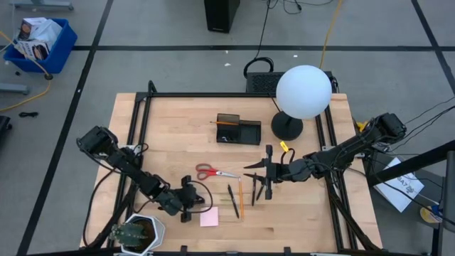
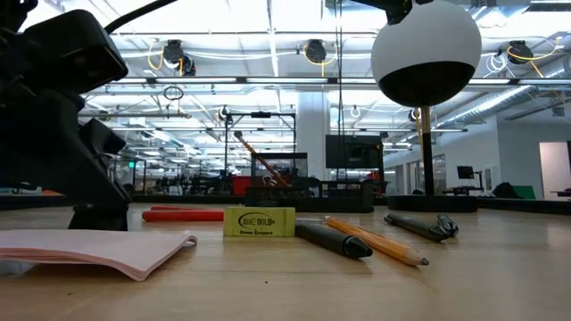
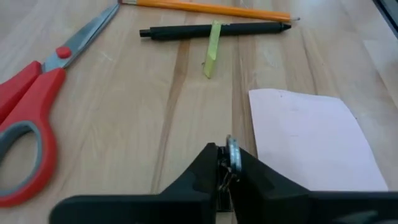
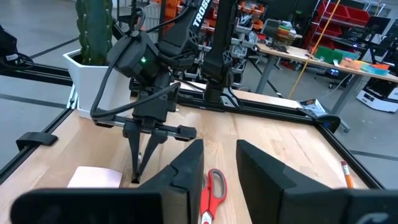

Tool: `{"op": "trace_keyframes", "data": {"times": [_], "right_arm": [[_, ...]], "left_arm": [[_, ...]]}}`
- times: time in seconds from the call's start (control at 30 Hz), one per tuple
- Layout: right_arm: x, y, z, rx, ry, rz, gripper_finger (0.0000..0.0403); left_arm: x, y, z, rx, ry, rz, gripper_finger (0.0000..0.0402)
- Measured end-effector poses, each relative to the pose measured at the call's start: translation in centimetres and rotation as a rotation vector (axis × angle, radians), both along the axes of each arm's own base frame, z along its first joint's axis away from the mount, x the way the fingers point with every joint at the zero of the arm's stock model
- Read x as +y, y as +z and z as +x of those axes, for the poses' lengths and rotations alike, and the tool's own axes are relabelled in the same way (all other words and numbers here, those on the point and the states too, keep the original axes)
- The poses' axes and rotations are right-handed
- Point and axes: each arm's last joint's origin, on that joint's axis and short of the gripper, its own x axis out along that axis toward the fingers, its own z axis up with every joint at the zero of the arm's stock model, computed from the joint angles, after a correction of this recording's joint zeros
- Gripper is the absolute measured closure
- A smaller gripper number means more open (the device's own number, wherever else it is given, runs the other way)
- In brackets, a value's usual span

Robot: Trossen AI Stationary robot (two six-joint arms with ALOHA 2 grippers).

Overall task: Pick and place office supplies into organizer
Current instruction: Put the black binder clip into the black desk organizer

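Observation:
My left gripper (image 1: pixel 186 204) stands low over the table's near part, just left of the pink sticky-note pad (image 1: pixel 209 217), and is shut on a small metal clip (image 3: pixel 232 157). My right gripper (image 1: pixel 257 178) hovers open above the dark pens (image 1: pixel 256 190), touching nothing. Red-handled scissors (image 1: pixel 217 172) lie flat between the two grippers. A black pen (image 1: pixel 233 201) and an orange pencil (image 1: pixel 241 198) lie side by side near the pad. The black organizer (image 1: pixel 238 129) stands on the far middle of the table. My left gripper pinches a small silvery metal clip (image 3: pixel 233 152) between its two fingertips (image 3: pixel 205 165). The fingers come from above, slanting down (image 4: pixel 138 163), with their ends at the table beside the pad. Whether the clip is off the wood I cannot tell.
A round black lamp base (image 1: pixel 286 126) with a white globe (image 1: pixel 303 91) stands right of the organizer. A cactus in a white pot (image 1: pixel 138 233) sits at the near left corner. A yellow eraser (image 2: pixel 259 221) rests by the pen. Black frame rails (image 1: pixel 135 142) run along the table's sides.

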Motion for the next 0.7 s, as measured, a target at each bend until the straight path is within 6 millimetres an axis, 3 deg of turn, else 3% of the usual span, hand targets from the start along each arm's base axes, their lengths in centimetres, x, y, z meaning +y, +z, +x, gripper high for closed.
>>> {"op": "trace_keyframes", "data": {"times": [0.17, 0.47, 0.7], "right_arm": [[0.0, 0.0, 0.0, 0.000, 0.000, 0.000, 0.0314], [0.0, 0.0, 0.0, 0.001, 0.000, 0.000, 0.0314], [0.0, 0.0, 0.0, 0.001, 0.002, 0.001, 0.0314]], "left_arm": [[0.1, 0.0, 0.1, -0.006, 0.006, 0.006, 0.0391], [0.8, 1.0, 0.5, -0.050, 0.042, 0.029, 0.0373], [1.6, 1.6, 1.6, -0.116, 0.039, 0.058, 0.0394]]}}
